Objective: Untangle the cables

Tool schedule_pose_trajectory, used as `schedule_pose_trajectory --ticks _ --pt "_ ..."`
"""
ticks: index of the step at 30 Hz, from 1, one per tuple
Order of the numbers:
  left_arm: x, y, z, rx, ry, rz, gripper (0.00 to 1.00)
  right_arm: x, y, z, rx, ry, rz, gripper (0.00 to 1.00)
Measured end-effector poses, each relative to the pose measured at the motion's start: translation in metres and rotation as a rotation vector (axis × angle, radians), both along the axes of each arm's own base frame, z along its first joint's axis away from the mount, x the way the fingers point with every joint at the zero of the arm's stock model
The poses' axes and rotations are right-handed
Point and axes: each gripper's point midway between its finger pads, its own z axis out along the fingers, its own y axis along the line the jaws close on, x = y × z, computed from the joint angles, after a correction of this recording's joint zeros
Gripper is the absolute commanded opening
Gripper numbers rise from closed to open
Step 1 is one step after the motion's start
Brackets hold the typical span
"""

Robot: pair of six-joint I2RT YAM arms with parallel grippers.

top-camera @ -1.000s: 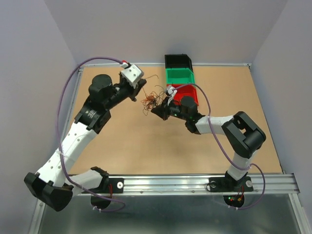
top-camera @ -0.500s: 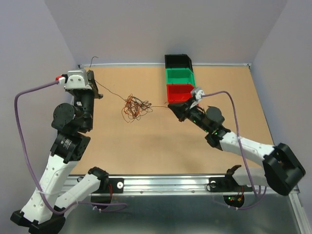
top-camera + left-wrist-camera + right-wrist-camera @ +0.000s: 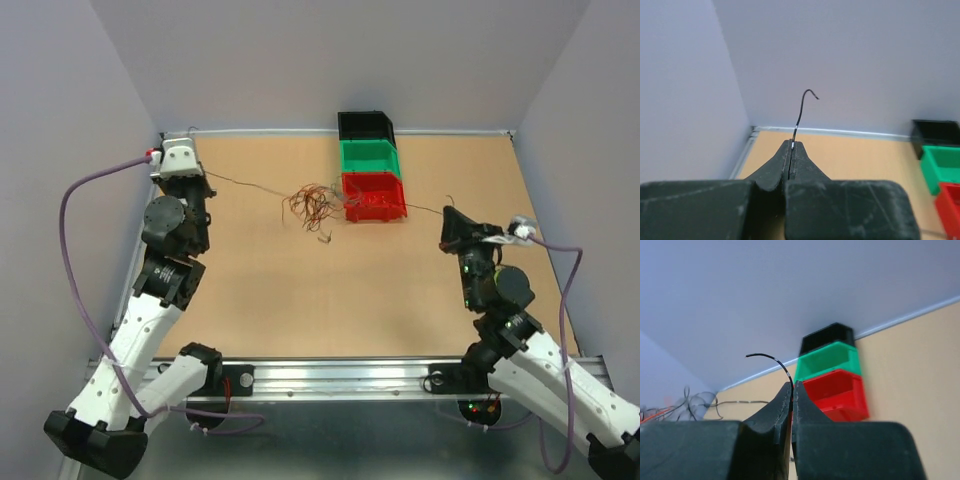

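Observation:
A tangle of thin brown and orange cables (image 3: 312, 205) hangs over the table just left of the red bin. One black cable runs through it, stretched between both grippers. My left gripper (image 3: 205, 175) at the far left is shut on one end; the black tip (image 3: 801, 107) pokes out above its fingertips (image 3: 792, 145). My right gripper (image 3: 447, 212) at the right is shut on the other end; its curved tip (image 3: 774, 361) sticks out above the fingertips (image 3: 793, 385). Part of the tangle (image 3: 685, 405) shows at the left of the right wrist view.
A row of bins stands at the back: black (image 3: 365, 125), green (image 3: 369, 155) and red (image 3: 374, 195). The red bin is right beside the tangle and under the stretched cable. Walls close in the table on the left, back and right.
Both grippers have pulled apart: the right swung far right and nearer, the left moved to the far left corner. The cable went taut and the tangle shifted right toward the red bin.

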Motion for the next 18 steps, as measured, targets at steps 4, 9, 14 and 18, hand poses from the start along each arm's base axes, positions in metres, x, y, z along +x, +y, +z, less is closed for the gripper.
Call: schedule_pose_trajectory --ticks 4,9,14,18 --pt "0.026 0.069 -0.019 -0.025 0.051 0.203 0.0 -0.022 -0.049 -0.012 0.107 -0.003 -0.161 0.01" --pt "0.054 0.132 -0.049 -0.106 0.131 0.3 0.0 -0.048 -0.09 -0.011 0.245 -0.059 -0.278 0.01" --pt "0.066 0.134 -0.069 -0.164 0.18 0.23 0.0 -0.058 -0.106 -0.013 0.298 -0.073 -0.327 0.01" --pt "0.066 0.124 -0.061 -0.176 0.156 0.176 0.0 -0.058 -0.111 -0.02 0.303 -0.05 -0.358 0.0"
